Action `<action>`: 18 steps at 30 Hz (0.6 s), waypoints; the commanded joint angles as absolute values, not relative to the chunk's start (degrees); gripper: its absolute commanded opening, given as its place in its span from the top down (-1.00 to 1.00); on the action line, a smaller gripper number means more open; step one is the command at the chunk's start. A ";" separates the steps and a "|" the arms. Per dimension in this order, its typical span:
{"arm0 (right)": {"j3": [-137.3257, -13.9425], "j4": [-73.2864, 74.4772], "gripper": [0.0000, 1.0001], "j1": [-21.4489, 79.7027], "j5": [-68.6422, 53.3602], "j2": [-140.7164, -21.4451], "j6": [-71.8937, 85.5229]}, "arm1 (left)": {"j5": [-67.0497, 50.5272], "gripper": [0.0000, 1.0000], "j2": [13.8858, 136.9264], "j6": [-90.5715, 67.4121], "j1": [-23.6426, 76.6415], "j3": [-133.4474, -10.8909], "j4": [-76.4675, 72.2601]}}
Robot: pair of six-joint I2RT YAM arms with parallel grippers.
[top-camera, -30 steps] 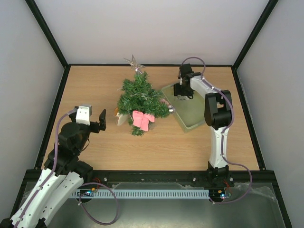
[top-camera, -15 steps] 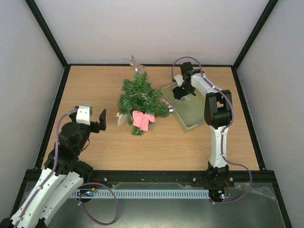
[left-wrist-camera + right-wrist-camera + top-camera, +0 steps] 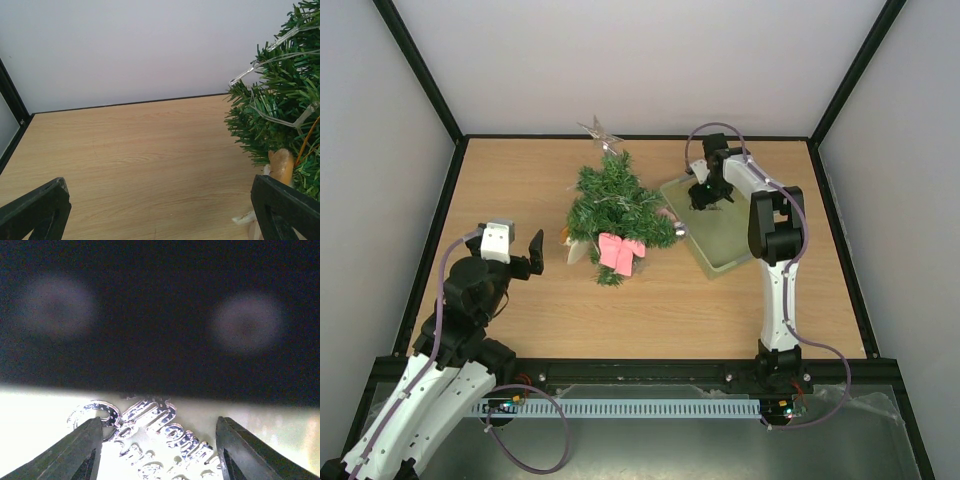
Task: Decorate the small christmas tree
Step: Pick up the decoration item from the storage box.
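Note:
The small christmas tree [image 3: 616, 205] stands upright on the table with a clear star [image 3: 601, 131] at its tip, a pink bow [image 3: 620, 252] near its base and a silver ball [image 3: 680, 230] at its right side. Its branches show at the right of the left wrist view [image 3: 285, 100]. My right gripper [image 3: 706, 196] is open and reaches down into the pale green basket [image 3: 720, 240]; a silver glittery lettering ornament [image 3: 160, 432] lies between its fingers. My left gripper [image 3: 525, 255] is open and empty, left of the tree.
A beige ornament [image 3: 280, 165] hangs at the tree's left edge [image 3: 567, 238]. Black frame rails border the table on all sides. The basket sits at the right of the tree, near the back.
My right gripper has shifted slightly within the basket's far left corner and sits lower. The left arm and the tree have not moved.

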State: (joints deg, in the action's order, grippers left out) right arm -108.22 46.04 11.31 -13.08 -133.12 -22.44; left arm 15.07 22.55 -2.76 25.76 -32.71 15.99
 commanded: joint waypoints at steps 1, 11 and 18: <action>-108.04 50.60 -0.18 11.16 -12.05 -135.36 -16.07 | 15.82 -0.99 22.33 -2.29 25.92 -32.79 15.56; -94.81 44.97 -0.03 11.20 -15.42 -125.79 1.52 | 14.99 -0.99 21.04 -2.29 25.93 -32.62 15.29; -87.35 43.09 0.01 11.09 -22.86 -119.77 2.57 | 14.84 -0.99 20.05 -2.37 26.02 -32.63 15.47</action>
